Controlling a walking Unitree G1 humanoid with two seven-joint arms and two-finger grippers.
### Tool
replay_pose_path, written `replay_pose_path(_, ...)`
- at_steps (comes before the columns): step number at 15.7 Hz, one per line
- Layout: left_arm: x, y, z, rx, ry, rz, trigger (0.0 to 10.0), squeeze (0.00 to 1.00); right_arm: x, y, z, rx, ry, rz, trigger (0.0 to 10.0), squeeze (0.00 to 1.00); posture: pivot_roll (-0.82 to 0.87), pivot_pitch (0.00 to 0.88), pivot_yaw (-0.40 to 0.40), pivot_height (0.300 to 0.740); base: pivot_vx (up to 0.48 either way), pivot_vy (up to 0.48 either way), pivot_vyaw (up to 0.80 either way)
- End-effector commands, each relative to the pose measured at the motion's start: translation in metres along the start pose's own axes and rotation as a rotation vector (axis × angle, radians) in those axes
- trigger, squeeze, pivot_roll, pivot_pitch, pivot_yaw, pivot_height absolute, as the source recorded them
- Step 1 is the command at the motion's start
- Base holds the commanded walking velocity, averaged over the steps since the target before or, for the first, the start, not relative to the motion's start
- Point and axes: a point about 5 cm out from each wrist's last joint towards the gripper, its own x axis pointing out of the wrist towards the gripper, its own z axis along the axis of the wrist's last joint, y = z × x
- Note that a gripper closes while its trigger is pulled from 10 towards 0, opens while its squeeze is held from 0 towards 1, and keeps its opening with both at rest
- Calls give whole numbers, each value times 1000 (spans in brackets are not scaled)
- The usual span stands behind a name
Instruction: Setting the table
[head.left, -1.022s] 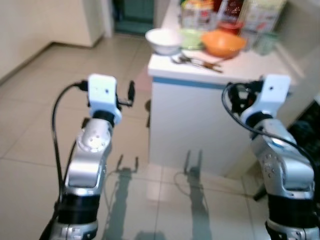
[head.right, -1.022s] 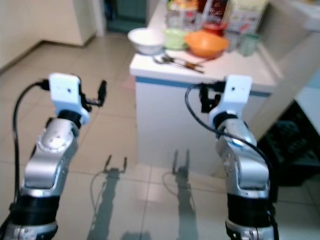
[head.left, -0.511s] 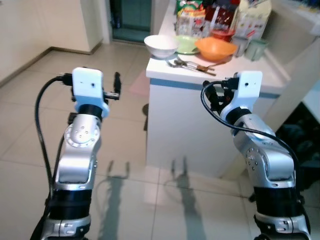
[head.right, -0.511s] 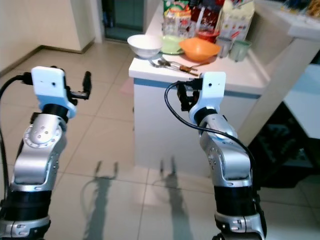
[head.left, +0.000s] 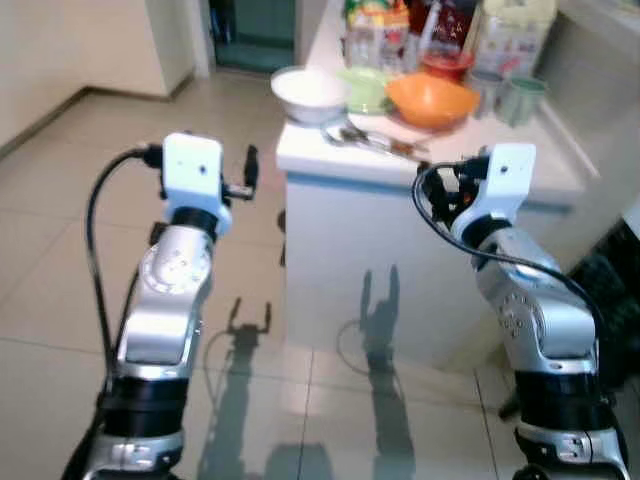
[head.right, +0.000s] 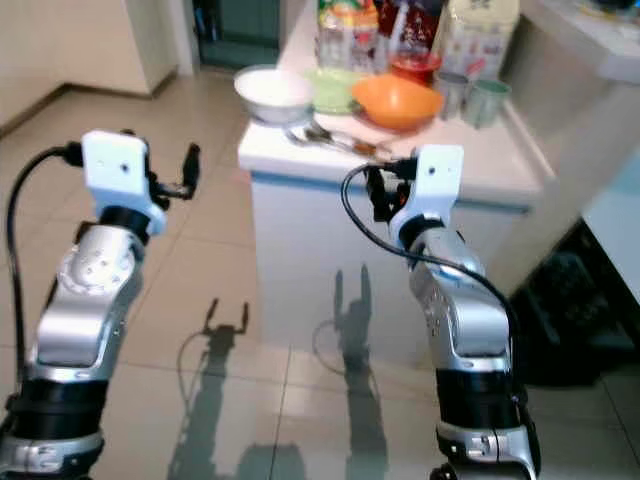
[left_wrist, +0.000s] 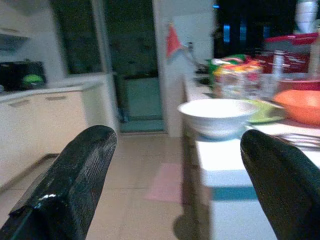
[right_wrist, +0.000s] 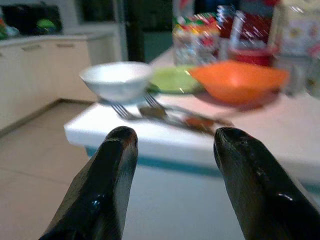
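white bowl (head.left: 312, 92), pale green plate (head.left: 366, 89), orange bowl (head.left: 432, 101), white counter (head.left: 560, 165) with blue band

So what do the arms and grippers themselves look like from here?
Both arms are silver metal with black bands near the base. Each wrist carries a white box, with a black cable looping off it. The left gripper and right gripper each have two thick, glossy black fingers with rounded tips.

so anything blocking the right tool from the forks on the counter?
Nothing visible does. The right tool is open, short of the counter's near edge, and the forks lie in open view just past that edge, in front of the white bowl and orange bowl.
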Motion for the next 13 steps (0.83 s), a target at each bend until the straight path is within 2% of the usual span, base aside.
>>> replay_pose_path(1,0,7,0,6,7,17,10000,0,2,10,8,-3,-33,43,10000,0,13,0,-63,740,416,0,0)
replay_pose_path(5,0,11,0,10,8,27,10000,0,4,18,22,-38,-74,97,10000,0,16,0,-66,740,413,0,0)
replay_pose_path(8,0,12,1,14,6,28,10000,0,6,18,28,-37,-97,86,10000,0,20,0,-70,740,415,0,800)
replay_pose_path(10,-1,11,2,12,4,18,10000,0,6,11,33,21,-119,42,10000,0,20,0,-70,740,411,0,0)
replay_pose_path(13,-1,4,2,10,1,-18,10000,0,6,3,40,26,-133,11,10000,0,20,0,-70,740,414,0,0)
